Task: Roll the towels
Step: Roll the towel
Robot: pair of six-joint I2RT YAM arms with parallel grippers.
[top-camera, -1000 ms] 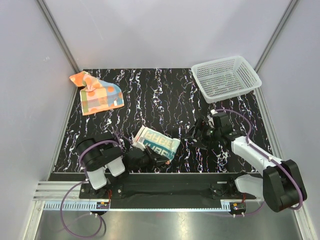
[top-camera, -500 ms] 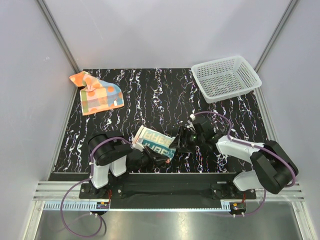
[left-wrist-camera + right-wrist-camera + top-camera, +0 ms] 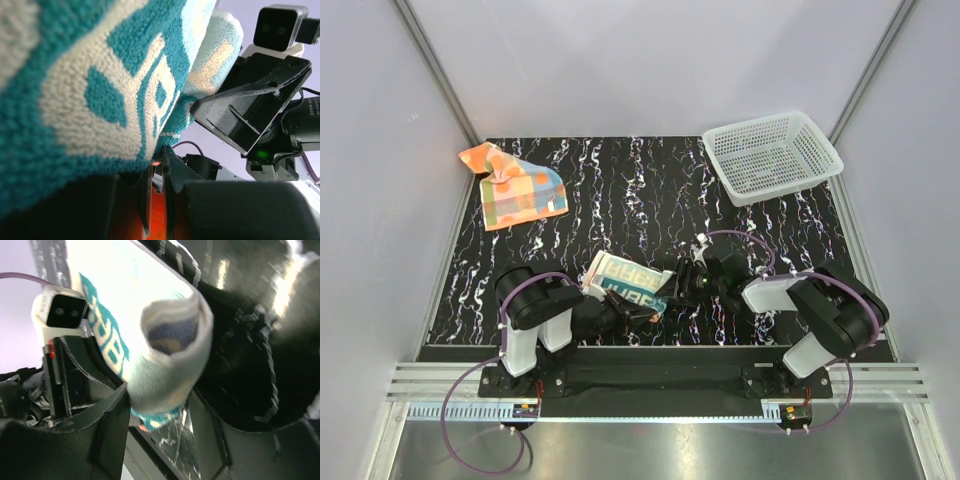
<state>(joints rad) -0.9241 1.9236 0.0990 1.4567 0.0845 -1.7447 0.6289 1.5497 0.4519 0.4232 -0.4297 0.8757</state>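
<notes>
The cream towel (image 3: 625, 283) with teal lettering lies partly rolled near the table's front edge. My left gripper (image 3: 636, 313) is shut on its near edge; in the left wrist view the cloth (image 3: 100, 85) fills the upper left and its hem is pinched between the jaws (image 3: 159, 162). My right gripper (image 3: 676, 288) is open at the towel's right end. In the right wrist view the rolled end (image 3: 170, 355) sits between the spread fingers (image 3: 107, 430). The orange patched towel (image 3: 515, 188) lies crumpled at the far left corner.
A white mesh basket (image 3: 772, 155) stands at the back right. The black marbled table (image 3: 640, 200) runs to metal rails at the near edge. The right gripper's body (image 3: 250, 110) sits close to my left jaws.
My right gripper has moved left across the table from beside the basket side to the towel's right end. My left gripper has stayed on the towel's near edge.
</notes>
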